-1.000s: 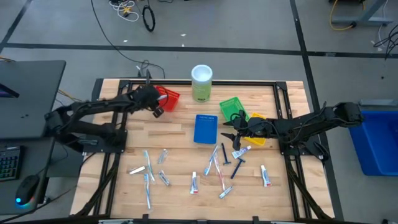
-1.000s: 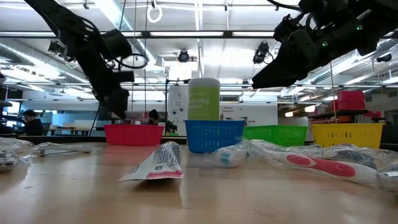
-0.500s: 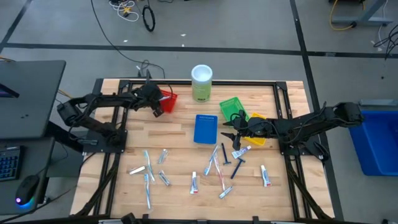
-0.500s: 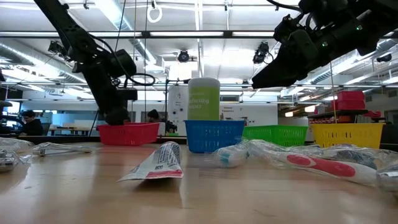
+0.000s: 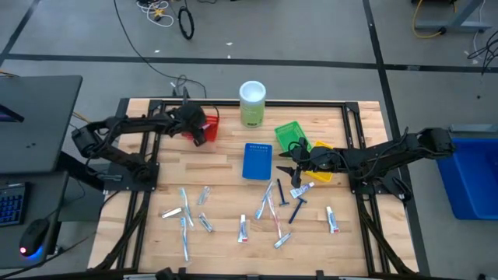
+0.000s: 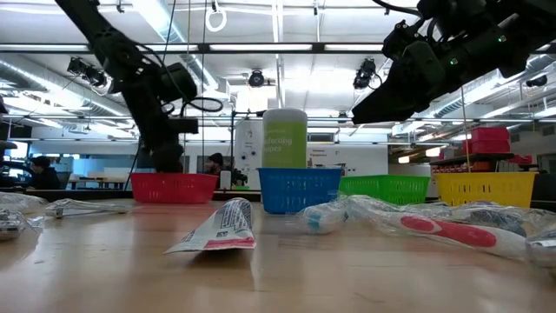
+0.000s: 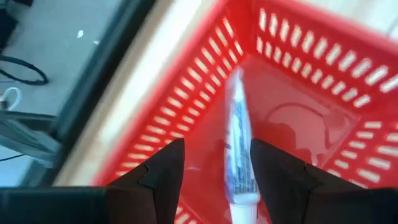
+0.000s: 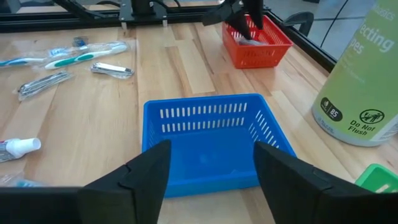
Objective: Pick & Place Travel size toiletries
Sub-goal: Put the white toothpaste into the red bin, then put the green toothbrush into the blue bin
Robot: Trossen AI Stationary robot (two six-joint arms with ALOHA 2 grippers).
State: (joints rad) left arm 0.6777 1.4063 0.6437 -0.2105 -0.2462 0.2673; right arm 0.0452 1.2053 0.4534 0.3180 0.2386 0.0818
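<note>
My left gripper is open and points down into the red mesh basket at the table's far left. A white mini tube lies on the basket's floor, between the two fingers of that gripper. My right gripper hangs open above the table, right of the blue basket, with nothing between its fingers. Several travel size toiletries lie loose on the near half of the table: tubes, toothbrushes, razors and nail clippers. My left gripper has its fingers down inside the red basket, one on either side of the tube. Whether they touch the tube or the basket's wall I cannot tell.
A tall pale-green canister with a white lid stands at the far middle. A green basket and a yellow basket sit by my right arm. Black frame rails border the table. A squeezed tube lies nearest the low camera.
My left gripper has sunk toward the red basket and stands lower over it. The left arm's elbow has swung toward the table's left edge. The red basket has slid a little toward the table's left.
</note>
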